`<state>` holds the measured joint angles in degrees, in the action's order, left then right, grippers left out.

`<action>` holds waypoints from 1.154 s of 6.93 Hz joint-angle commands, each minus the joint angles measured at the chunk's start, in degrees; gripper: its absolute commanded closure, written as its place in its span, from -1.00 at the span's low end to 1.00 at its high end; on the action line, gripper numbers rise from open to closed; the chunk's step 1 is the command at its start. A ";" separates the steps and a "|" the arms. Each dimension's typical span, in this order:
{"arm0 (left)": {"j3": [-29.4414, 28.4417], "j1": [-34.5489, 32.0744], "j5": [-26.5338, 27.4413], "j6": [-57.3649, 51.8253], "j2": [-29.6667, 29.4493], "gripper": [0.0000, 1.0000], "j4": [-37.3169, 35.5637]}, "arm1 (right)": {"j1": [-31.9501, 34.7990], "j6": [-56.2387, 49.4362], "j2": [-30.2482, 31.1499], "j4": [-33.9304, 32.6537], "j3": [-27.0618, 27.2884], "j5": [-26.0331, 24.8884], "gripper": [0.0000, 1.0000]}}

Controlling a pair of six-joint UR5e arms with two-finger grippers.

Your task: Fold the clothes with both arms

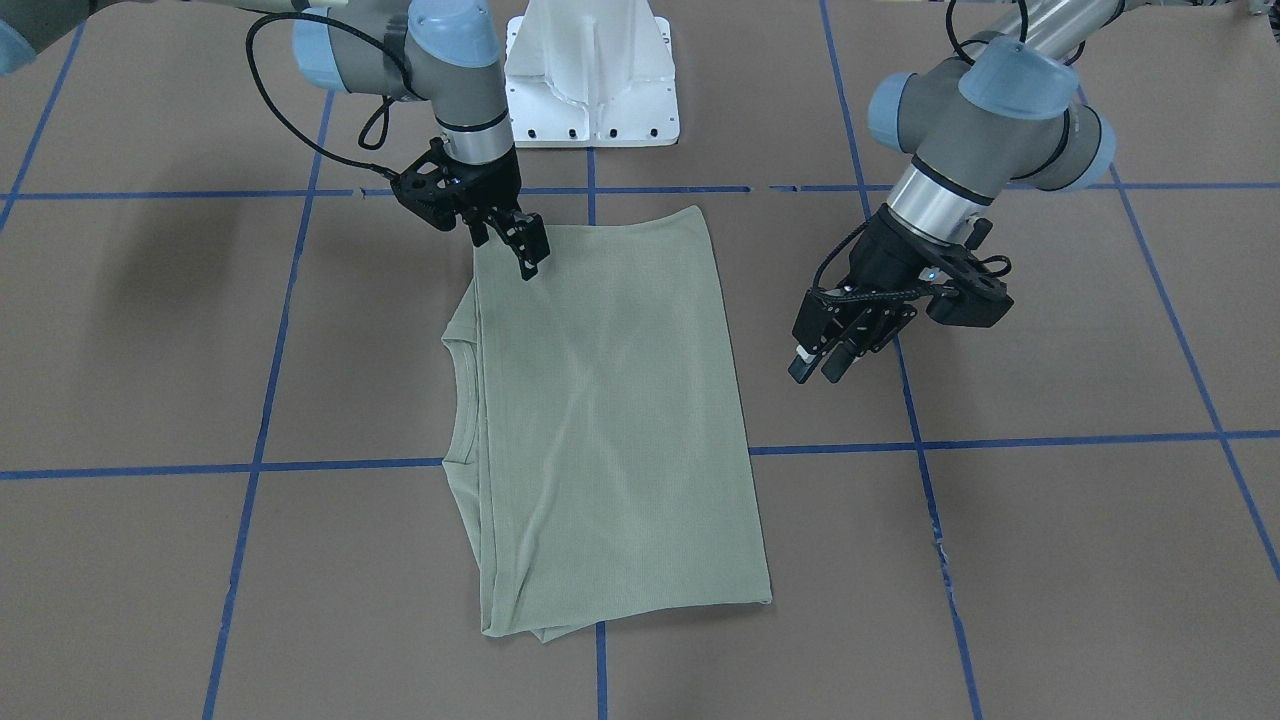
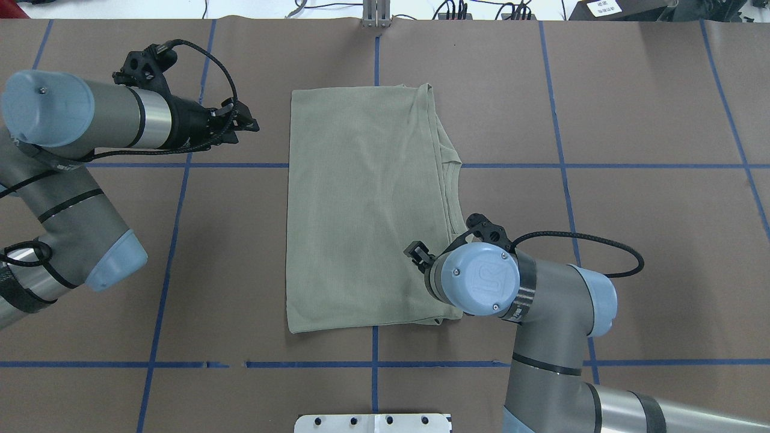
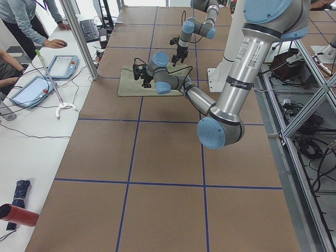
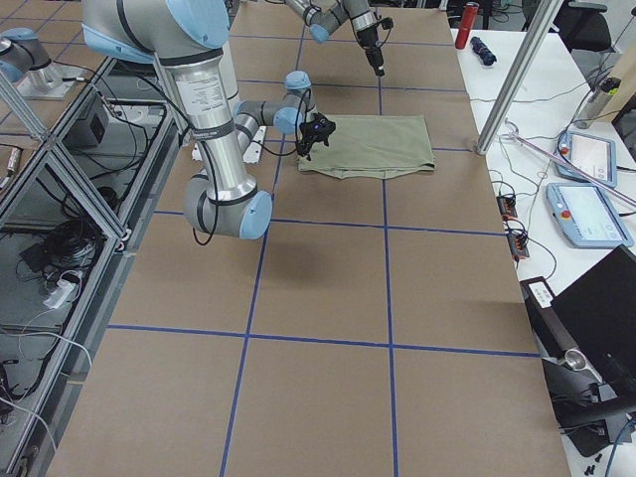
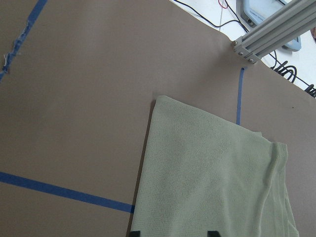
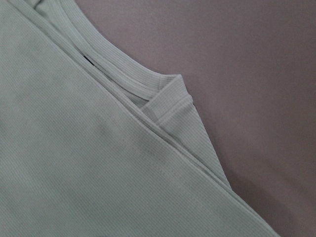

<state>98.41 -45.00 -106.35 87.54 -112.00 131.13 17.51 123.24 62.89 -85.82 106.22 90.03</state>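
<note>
A brown table (image 1: 150, 330) is seen, and a grid is marked on it with blue tape (image 1: 1000, 441). A white desk (image 3: 31, 131) is placed beside it, on which two tablets (image 3: 64, 65) and a keyboard (image 3: 90, 30) are laid. An aluminium post (image 3: 80, 37) is set between them.

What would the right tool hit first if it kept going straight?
The shirt, most likely. The right tool points down over its corner nearest the robot. It hangs low over the table.
</note>
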 commanded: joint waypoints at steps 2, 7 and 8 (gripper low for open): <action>0.11 -0.09 0.00 0.09 -0.06 -0.10 0.00 | -3.61 6.03 1.01 0.22 0.48 -4.41 -1.00; 0.55 -0.09 0.09 0.18 0.03 -0.10 -0.09 | -5.11 6.40 1.98 0.13 -0.04 -5.12 -0.99; 1.25 -0.09 0.09 0.18 0.64 -0.10 -0.43 | -5.99 6.40 2.32 0.13 -0.22 -5.12 -0.97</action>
<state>99.04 -45.08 -106.26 87.71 -111.81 130.97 12.24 129.63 64.95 -85.68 106.24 84.90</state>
